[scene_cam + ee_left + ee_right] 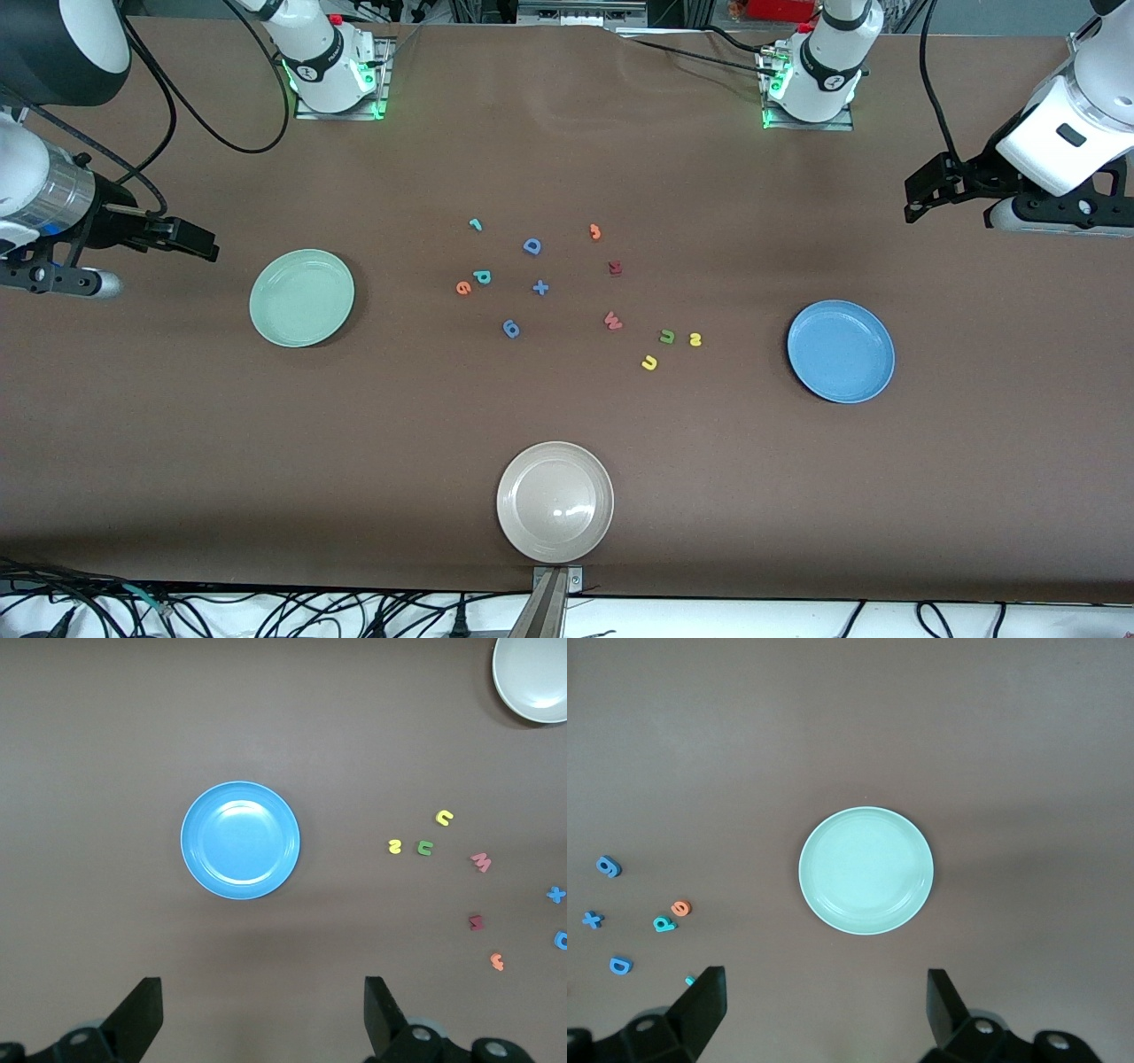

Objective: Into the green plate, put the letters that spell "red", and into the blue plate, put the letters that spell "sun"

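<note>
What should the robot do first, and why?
Probably the right hand, open and waiting near the green plate, should reach for the orange "e", the "red" letter closest to that plate. Both that plate and the blue plate hold nothing yet, and every letter lies on the table. The left hand also waits open.

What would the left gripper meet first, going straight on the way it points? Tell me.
Probably bare table. The left gripper, jaws open, points down beside the blue plate; the plate lies just ahead of that line, though depth is unclear.
</note>
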Action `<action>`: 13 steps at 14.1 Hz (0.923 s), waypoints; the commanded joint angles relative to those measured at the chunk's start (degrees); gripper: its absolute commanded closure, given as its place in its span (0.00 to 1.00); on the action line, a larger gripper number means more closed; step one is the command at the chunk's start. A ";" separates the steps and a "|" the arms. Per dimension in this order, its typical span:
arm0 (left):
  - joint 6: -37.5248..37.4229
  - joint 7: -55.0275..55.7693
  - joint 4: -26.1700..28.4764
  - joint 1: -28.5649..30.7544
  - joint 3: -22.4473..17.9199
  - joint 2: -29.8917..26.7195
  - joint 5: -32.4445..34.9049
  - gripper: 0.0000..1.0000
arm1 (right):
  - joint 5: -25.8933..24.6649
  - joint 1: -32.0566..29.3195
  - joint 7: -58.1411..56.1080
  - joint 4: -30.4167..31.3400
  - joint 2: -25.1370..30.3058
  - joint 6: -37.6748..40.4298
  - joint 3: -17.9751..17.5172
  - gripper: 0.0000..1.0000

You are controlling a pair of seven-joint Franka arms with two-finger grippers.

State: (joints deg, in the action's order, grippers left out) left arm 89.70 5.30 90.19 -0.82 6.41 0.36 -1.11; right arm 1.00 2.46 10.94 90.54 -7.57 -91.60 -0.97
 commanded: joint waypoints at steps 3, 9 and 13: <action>0.03 -0.20 -0.45 -0.15 -0.09 0.17 1.11 0.00 | -0.39 -0.35 -0.22 -0.89 -0.07 0.98 0.00 0.00; 0.03 -0.11 -0.45 -0.15 -0.17 0.26 1.19 0.00 | -0.39 -0.26 -0.05 -0.80 -0.16 1.24 0.00 0.00; 0.03 -0.02 -0.45 -0.15 -0.09 0.26 1.19 0.00 | -0.39 -0.26 -0.04 -0.80 -0.16 1.51 0.00 0.00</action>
State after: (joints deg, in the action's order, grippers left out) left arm 89.71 5.30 90.19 -0.82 6.37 0.47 -1.11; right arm 1.00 2.35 10.93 90.54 -7.67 -91.35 -0.89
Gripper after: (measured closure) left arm 0.000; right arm 0.000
